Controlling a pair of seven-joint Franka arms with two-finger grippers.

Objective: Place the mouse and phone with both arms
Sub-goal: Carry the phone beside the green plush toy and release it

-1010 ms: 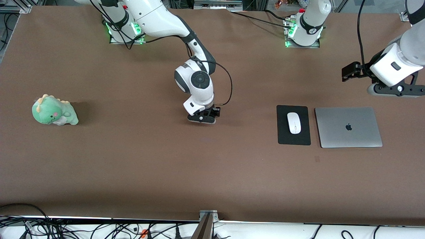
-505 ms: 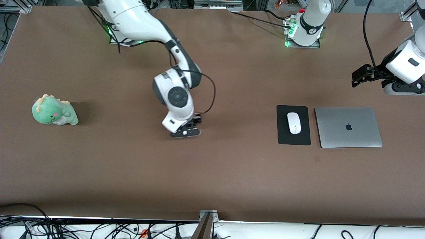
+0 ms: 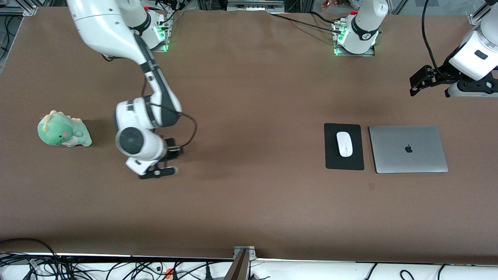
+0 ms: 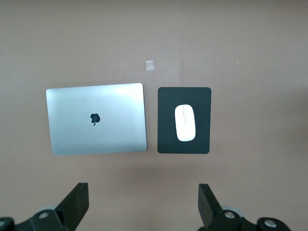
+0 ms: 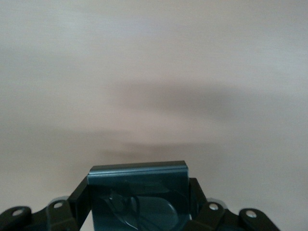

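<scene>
The white mouse [image 3: 344,144] lies on a black pad [image 3: 344,164] beside a closed silver laptop [image 3: 408,149]. In the left wrist view the mouse [image 4: 185,122] shows well below my left gripper [image 4: 143,204], which stands open and empty. That gripper [image 3: 467,90] hangs high over the left arm's end of the table. My right gripper [image 3: 157,171] is low over bare table near the green plush and is shut on the phone [image 5: 139,195], a dark glossy slab between its jaws. In the front view the phone is hidden under the hand.
A green dinosaur plush [image 3: 63,134] sits toward the right arm's end of the table. A small pale tape mark [image 3: 371,186] lies nearer the front camera than the pad. Brown table [image 3: 253,202] spreads between the plush and the pad.
My right arm has swung with the phone from mid-table toward the plush, a little nearer the front camera. My left arm has drawn back slightly toward its end of the table.
</scene>
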